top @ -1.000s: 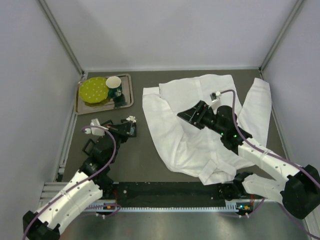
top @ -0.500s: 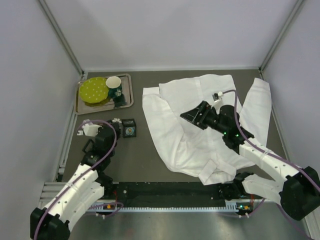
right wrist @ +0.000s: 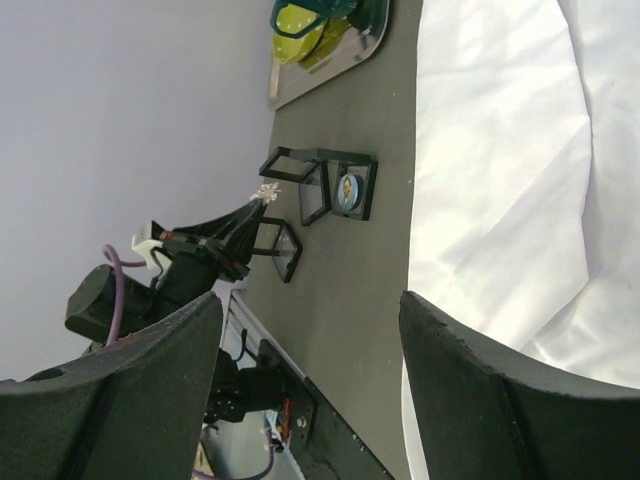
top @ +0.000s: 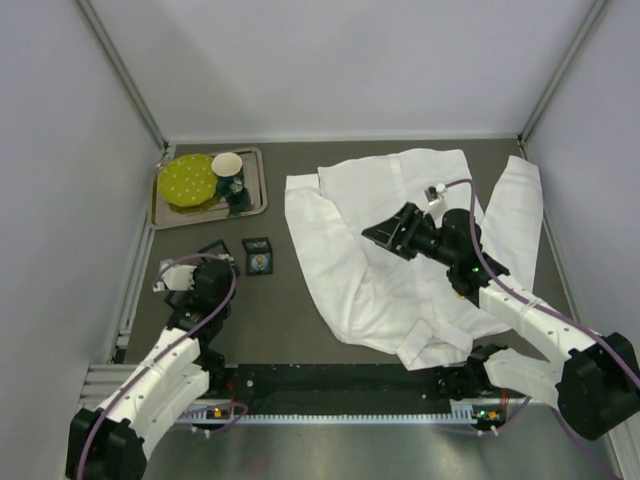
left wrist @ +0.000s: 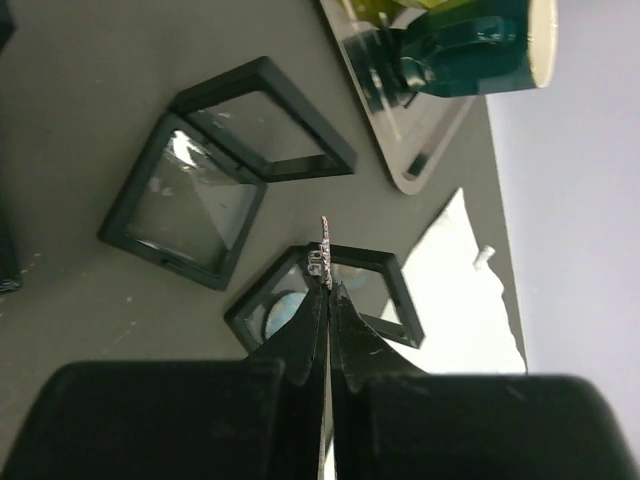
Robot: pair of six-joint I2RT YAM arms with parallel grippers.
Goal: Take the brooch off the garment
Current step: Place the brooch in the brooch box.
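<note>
Over seemingly three black frames (left wrist: 185, 212), the left gripper (left wrist: 328, 292) pinches one brooch (left wrist: 324, 243).

garment (top: 372, 290): creased white cloth | tray (top: 170, 216): glossy metal | table (top: 300, 305): matt

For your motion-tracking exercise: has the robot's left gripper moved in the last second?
Yes. The left gripper has drawn back leftward, away from the small square black display case, which stayed put.

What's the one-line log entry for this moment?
left end effector: shut on brooch | right end effector: open, above shirt | brooch: off shirt, near open display cases
</note>
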